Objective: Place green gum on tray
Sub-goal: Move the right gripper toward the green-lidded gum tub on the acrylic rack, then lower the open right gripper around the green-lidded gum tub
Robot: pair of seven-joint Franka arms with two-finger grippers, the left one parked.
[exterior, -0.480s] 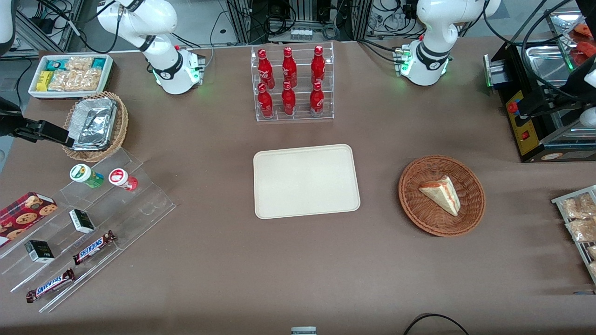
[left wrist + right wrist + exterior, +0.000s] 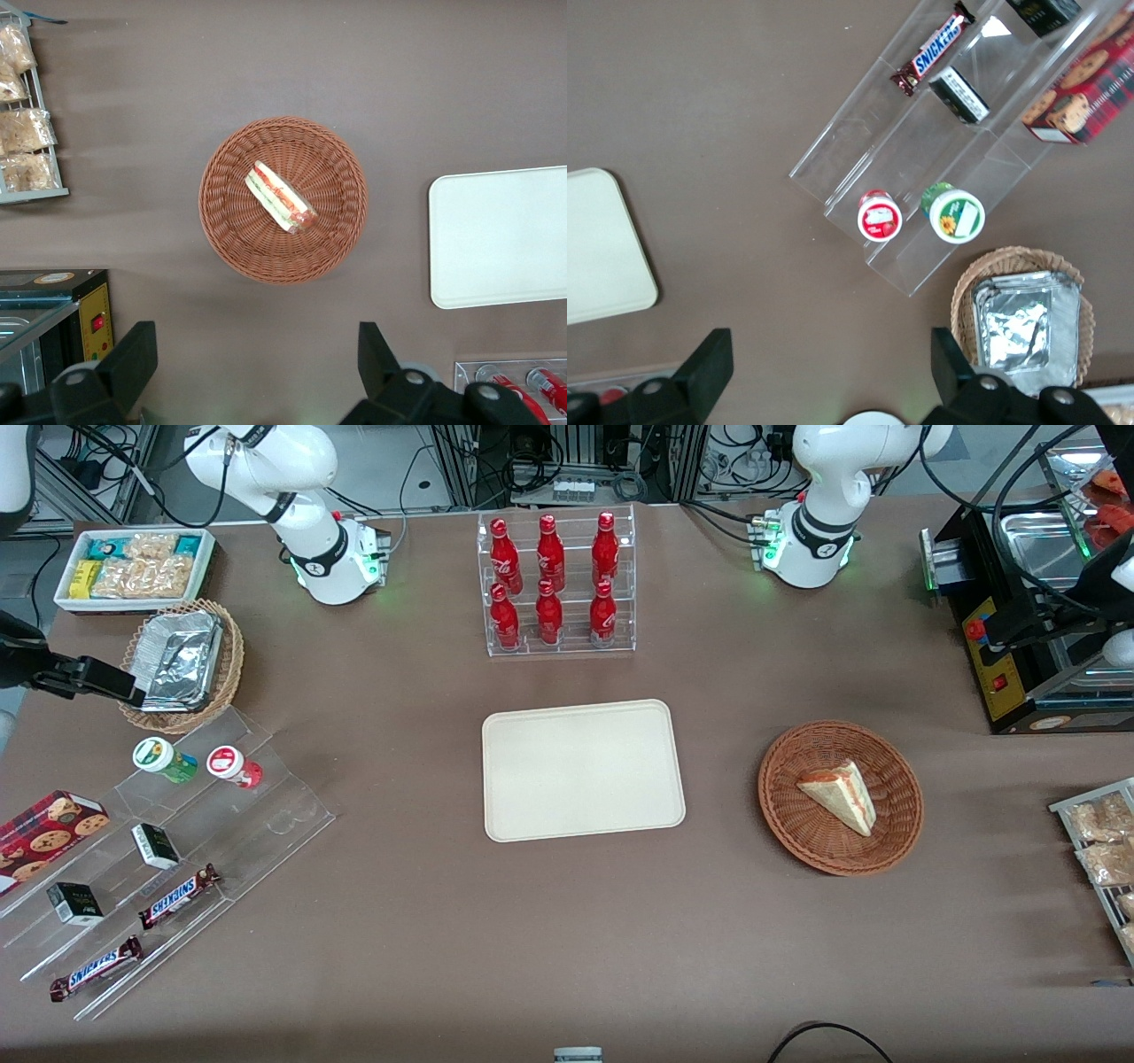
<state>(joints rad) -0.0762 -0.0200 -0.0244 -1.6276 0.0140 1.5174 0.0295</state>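
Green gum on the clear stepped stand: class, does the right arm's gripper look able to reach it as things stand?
Probably yes. The open gripper hangs above the stand, nothing covers the green gum, though the red gum stands close beside it.

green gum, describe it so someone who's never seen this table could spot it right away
Find the clear stepped display rack at the working arm's end of the table, nearer the front camera than the basket holding a foil tray. On its top two steps stand two small round canisters; the green gum has a green body and a white lid with a green-yellow mark, unlike the red gum beside it. The hand, open, hangs above them.
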